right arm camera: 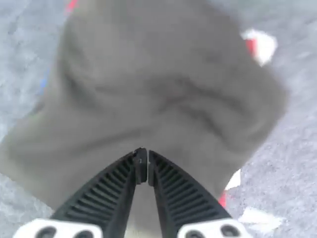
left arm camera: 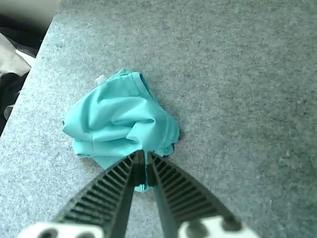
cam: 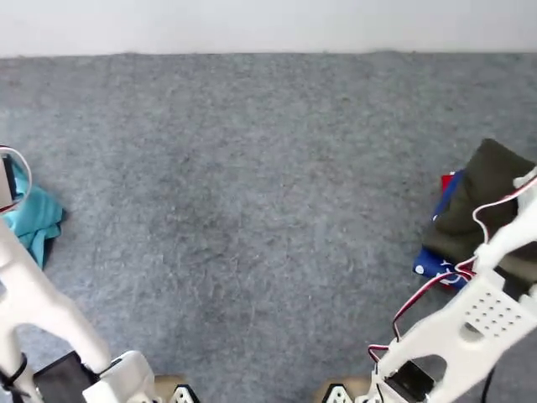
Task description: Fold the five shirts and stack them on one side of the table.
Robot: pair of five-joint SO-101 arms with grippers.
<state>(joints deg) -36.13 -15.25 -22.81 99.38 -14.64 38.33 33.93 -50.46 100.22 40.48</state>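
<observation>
A crumpled teal shirt (left arm camera: 121, 116) lies near the table's left edge, also seen as the teal shirt (cam: 33, 220) from above. My left gripper (left arm camera: 143, 161) is shut, its tips over the shirt's near edge; I cannot tell whether any cloth is pinched. At the right side sits a stack with a dark olive shirt (cam: 487, 197) on top and blue (cam: 432, 264) and red (cam: 447, 180) shirts under it. My right gripper (right arm camera: 141, 163) is shut, close above the olive shirt (right arm camera: 163, 89).
The grey felt table (cam: 252, 210) stretches open between the two arms. A white wall (cam: 268, 25) borders its far edge. Beyond the table's left edge lie dark and pale items (left arm camera: 12, 74). Red and white cables (cam: 436, 290) hang along the right arm.
</observation>
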